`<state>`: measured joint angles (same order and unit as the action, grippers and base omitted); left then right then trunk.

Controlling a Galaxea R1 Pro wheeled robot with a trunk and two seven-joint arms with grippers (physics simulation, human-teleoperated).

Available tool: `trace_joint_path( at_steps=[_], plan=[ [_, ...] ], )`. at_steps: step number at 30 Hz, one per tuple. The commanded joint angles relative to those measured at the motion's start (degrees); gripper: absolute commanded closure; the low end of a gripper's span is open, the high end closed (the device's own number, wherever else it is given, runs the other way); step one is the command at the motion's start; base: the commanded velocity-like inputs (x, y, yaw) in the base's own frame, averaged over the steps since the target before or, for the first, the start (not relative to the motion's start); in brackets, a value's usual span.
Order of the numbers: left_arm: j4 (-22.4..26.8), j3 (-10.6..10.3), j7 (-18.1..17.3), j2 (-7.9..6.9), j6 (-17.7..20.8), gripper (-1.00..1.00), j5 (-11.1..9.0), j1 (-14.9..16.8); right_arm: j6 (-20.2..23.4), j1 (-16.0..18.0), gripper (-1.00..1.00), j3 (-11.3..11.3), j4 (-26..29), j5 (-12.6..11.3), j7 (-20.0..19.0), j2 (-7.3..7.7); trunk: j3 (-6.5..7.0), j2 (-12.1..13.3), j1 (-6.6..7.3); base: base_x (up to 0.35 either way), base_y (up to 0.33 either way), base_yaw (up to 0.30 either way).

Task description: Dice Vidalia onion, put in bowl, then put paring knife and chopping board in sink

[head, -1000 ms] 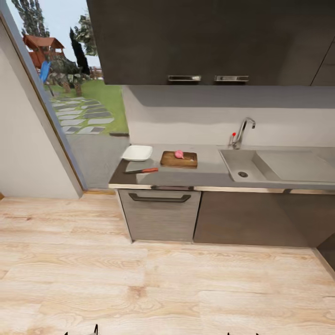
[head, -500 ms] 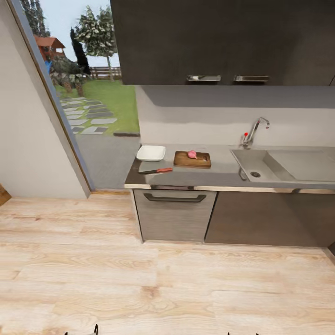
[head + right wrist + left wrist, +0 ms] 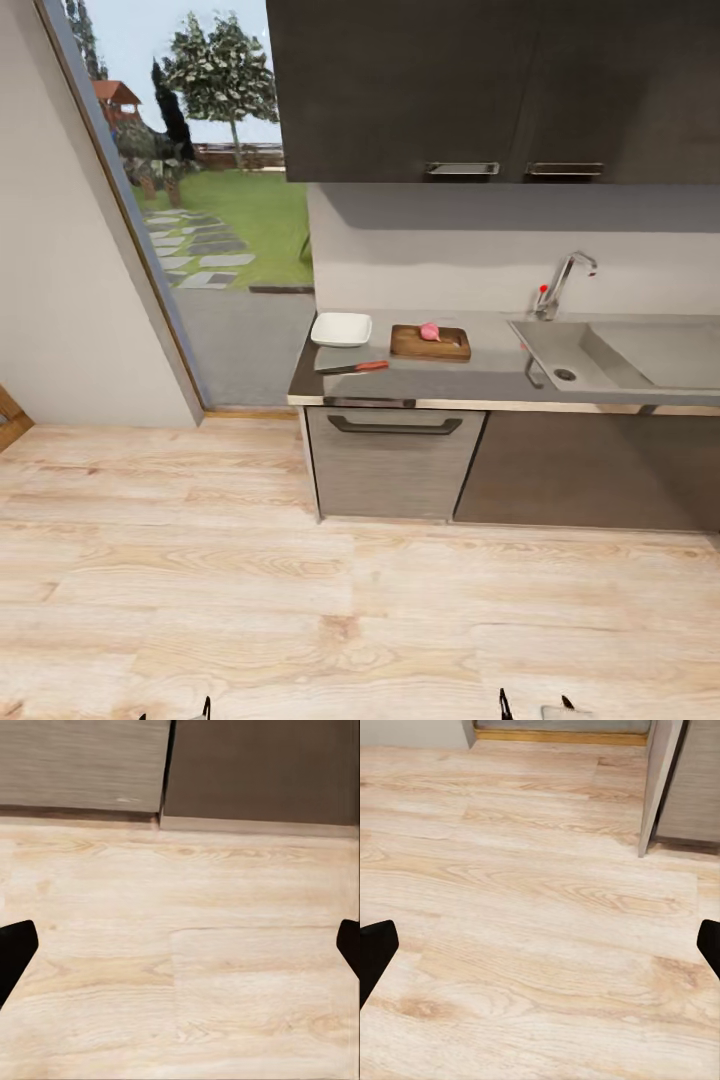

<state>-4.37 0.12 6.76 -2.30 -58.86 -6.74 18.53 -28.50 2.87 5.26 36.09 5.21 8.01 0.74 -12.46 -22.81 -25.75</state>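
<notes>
A kitchen seen from across a light wood floor: a grey countertop under dark wall cabinets, beside a tall window onto a garden. On it sit a white bowl, a paring knife in front, and a chopping board bearing the pinkish onion; the sink lies further right. Both the left gripper and right gripper hang above the floor, fingers spread wide, holding nothing.

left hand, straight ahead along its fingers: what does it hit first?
Most likely the wood floor. The left hand is open and empty, with bare planks between its fingers. The grey cabinet front sits off to the side of that line. Depth is hard to judge.
</notes>
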Motion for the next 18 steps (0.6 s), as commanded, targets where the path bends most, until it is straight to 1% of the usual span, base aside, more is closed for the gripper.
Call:
trace_joint_path(
  at_steps=[1, 2, 3, 4, 6, 7, 8, 9, 10, 12, 13, 14, 15, 16, 17, 18],
  plan=[
    [-0.2, 0.0, 0.0, 0.01, -0.3, -1.00, -0.1, 0.1, 5.3, 0.0, -1.00, 0.0, 4.5, 0.5, 1.7, -0.04, -0.11, -0.1, -0.03, 0.000, 0.006, 0.000],
    [-0.2, 0.0, 0.0, 0.01, -0.3, -1.00, -0.1, 0.1, 7.9, 0.0, -1.00, 0.0, 6.7, 0.5, 2.2, -0.06, -0.11, -0.1, -0.03, 0.000, 0.004, 0.000],
    [-0.2, 0.0, 0.0, 0.01, -0.3, -1.00, -0.1, 0.1, 12.9, 0.0, -1.00, -0.1, 11.0, 0.5, 2.9, -0.11, -0.11, -0.1, -0.03, 0.000, 0.003, 0.000],
    [-0.2, 0.0, 0.0, 0.01, -0.3, -1.00, -0.1, 0.1, 19.0, 0.0, -1.00, -0.2, 17.1, 0.5, 3.5, -0.39, -0.11, -0.1, -0.03, 0.000, 0.001, 0.000],
    [-0.2, 0.0, 0.0, 0.01, -0.3, -1.00, -0.1, 0.1, 24.5, 0.0, -1.00, -0.2, 24.3, 0.5, 4.0, -1.32, -0.11, -0.1, -0.03, 0.000, 0.000, 0.000],
    [-0.2, 0.0, 0.0, 0.01, -0.3, -1.00, -0.1, 0.1, 25.5, 0.0, -1.00, -0.2, 25.9, 0.6, 4.1, -1.61, -0.11, -0.1, -0.03, 0.000, 0.000, 0.000],
    [-0.2, 0.0, 0.0, 0.01, -0.3, -1.00, -0.1, 0.1, 27.5, 0.0, -1.00, -0.2, 28.8, 0.7, 4.2, -2.17, -0.11, -0.1, -0.03, 0.000, 0.000, 0.000],
    [-0.2, 0.0, 0.0, 0.01, -0.3, -1.00, -0.1, 0.1, 30.6, 0.3, -1.00, -0.3, 32.9, 0.8, 4.6, -2.90, -0.11, -0.1, -0.03, 0.000, 0.000, 0.000],
    [-0.2, 0.0, 0.0, 0.01, -0.3, -1.00, -0.1, 0.1, 35.3, 1.0, -1.00, -0.5, 37.8, 0.8, 5.5, -3.54, -0.11, -0.1, -0.03, 0.000, 0.000, 0.000],
    [-0.2, 0.0, 0.0, 0.01, -0.3, -1.00, -0.1, 0.1, 40.1, 2.5, -1.00, -1.5, 41.2, 0.9, 6.6, -3.89, -0.11, -0.1, -0.03, 0.000, 0.000, 0.000],
    [-0.2, 0.0, 0.0, 0.01, -0.3, -1.00, -0.1, 0.1, 42.1, 3.6, -1.00, -2.6, 42.1, 0.9, 7.5, -3.99, -0.11, -0.1, -0.03, 0.000, 0.000, 0.000],
    [-0.2, 0.0, 0.0, 0.01, -0.3, -1.00, -0.1, 0.1, 43.0, 4.2, -1.00, -3.2, 42.4, 0.9, 8.1, -4.03, -0.11, -0.1, -0.03, 0.000, 0.000, 0.000],
    [-0.2, 0.0, 0.0, 0.01, -0.3, -1.00, -0.1, 0.1, 44.5, 5.5, -1.00, -4.5, 43.0, 0.9, 9.4, -4.08, -0.11, -0.1, -0.03, 0.000, 0.000, 0.000],
    [-0.2, 0.0, 0.0, 0.01, -0.2, -1.00, -0.1, 0.1, 45.2, 6.2, -1.00, -5.2, 43.1, 0.9, 10.1, -4.10, -0.11, -0.1, -0.03, 0.000, 0.000, 0.000],
    [-0.2, 0.0, 0.0, 0.01, -0.2, -1.00, -0.1, 0.1, 46.4, 7.7, -1.00, -6.5, 43.4, 0.9, 11.8, -4.12, -0.11, -0.1, -0.03, 0.000, 0.000, 0.000],
    [-0.2, 0.0, 0.0, 0.01, -0.3, -1.00, -0.1, 0.1, 47.1, 8.4, -1.00, -7.1, 43.5, 0.9, 12.6, -4.13, -0.11, -0.1, -0.03, 0.000, 0.000, 0.000]
  ],
)
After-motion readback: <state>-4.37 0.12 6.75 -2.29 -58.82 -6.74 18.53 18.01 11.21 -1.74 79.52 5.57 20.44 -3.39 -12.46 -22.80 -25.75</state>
